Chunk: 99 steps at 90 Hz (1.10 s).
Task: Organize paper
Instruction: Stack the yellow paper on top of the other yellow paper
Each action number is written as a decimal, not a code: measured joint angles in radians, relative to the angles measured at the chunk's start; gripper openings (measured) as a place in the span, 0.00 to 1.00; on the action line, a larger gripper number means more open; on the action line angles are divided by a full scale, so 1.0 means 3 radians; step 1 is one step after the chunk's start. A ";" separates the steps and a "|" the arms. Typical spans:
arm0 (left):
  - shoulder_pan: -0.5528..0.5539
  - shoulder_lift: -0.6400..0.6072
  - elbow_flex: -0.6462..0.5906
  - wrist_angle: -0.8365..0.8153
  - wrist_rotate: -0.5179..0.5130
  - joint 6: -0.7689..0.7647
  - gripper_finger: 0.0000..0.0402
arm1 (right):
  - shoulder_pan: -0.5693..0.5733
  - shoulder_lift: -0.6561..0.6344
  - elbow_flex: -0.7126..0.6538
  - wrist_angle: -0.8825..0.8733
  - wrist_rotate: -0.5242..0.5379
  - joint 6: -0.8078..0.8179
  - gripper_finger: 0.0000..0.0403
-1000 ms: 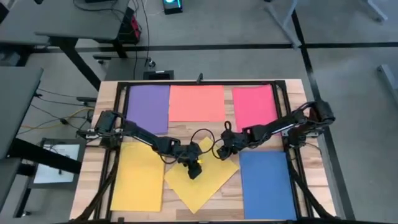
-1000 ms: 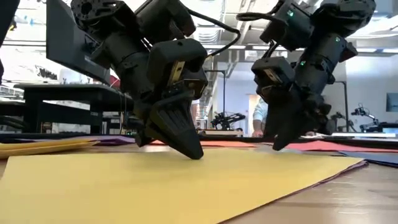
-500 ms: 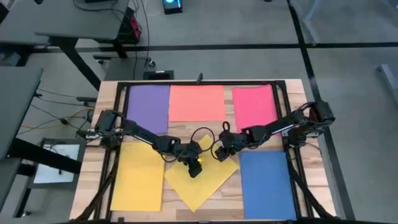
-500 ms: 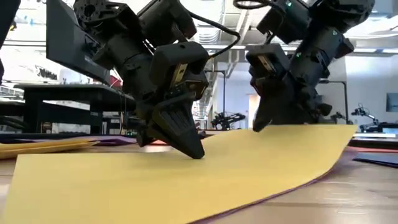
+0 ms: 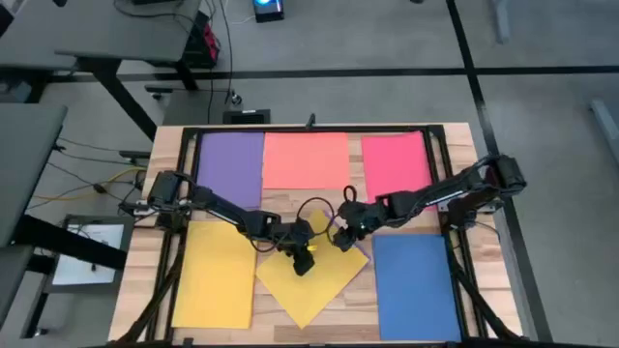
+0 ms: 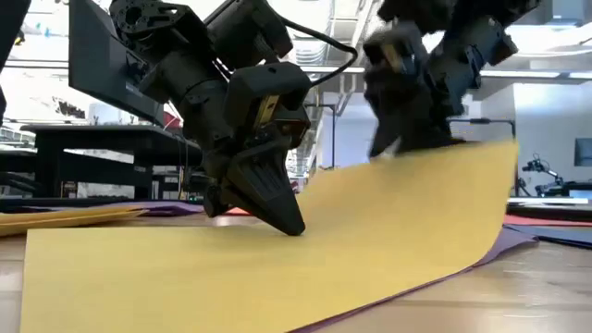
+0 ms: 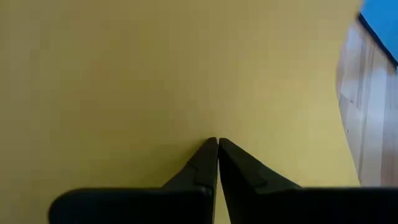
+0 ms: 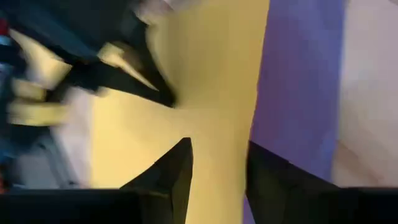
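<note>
A yellow sheet [image 5: 308, 288] lies turned cornerwise at the table's middle, on top of a purple sheet [image 6: 504, 242] whose edge peeks out at its right. My left gripper [image 5: 302, 263] is shut, its tips set down on the yellow sheet's middle. My right gripper [image 5: 340, 239] has the yellow sheet's right corner raised off the table. Around them lie flat sheets: purple [image 5: 230, 164], salmon-orange [image 5: 306, 159], pink-red [image 5: 395, 166], yellow [image 5: 215, 280] and blue [image 5: 414, 285]. My left gripper presses its shut fingertips [image 6: 292, 225] down on the yellow sheet's middle [image 7: 217, 112], slanting down from the table's left. That part of the sheet stays flat on the table. My right gripper holds the yellow sheet's right corner by its edge [image 8: 252, 124], which runs between the two fingers; blur hides the contact itself. The fingers come slanting down from the table's right. The corner [image 6: 462, 171] is lifted and the sheet curves up from the table.
A black frame [image 5: 309, 130] borders the wooden table. My two arms reach in from the left and right edges and meet at the middle. Bare wood shows along the near edge [image 5: 358, 324] between the yellow and blue sheets.
My right gripper has risen and drawn slightly toward my left gripper with the yellow sheet's right corner. That side of the sheet has curled up off the table and bared the purple sheet under it; the part under my left gripper has stayed flat.
</note>
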<state>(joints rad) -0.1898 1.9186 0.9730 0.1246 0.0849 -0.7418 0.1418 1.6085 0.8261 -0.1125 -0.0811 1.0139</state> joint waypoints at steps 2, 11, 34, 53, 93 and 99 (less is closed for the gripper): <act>0.0000 0.0000 0.0000 -0.0001 0.0000 0.0001 0.00 | 0.0008 0.0044 -0.0001 0.0015 -0.0001 -0.0006 0.29; 0.0000 0.0000 0.0000 0.0000 0.0000 0.0000 0.00 | 0.0038 0.0201 -0.0003 0.0189 -0.0090 -0.0018 0.29; 0.0000 -0.0095 -0.0006 -0.0036 0.0139 0.0027 0.00 | 0.0051 0.0326 -0.0001 0.0423 -0.0445 -0.0215 0.08; -0.0058 -0.0756 -0.0003 -0.0405 0.0264 0.0100 0.00 | 0.0014 -0.0022 0.0017 0.0215 -0.0443 -0.0480 0.00; -0.0242 -0.2761 0.0000 -0.1943 -0.0009 -0.0502 0.00 | 0.0066 -0.0333 0.0864 -0.0063 -0.0784 -0.0778 0.00; -0.0250 -0.3024 -0.0001 -0.2039 -0.0010 -0.0574 0.00 | 0.0066 -0.0245 0.1070 -0.0074 -0.0785 -0.0684 0.00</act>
<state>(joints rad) -0.2649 1.0115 0.9726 -0.4872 0.0818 -0.9139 0.1615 1.5350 1.1471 -0.1345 -0.3164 0.8086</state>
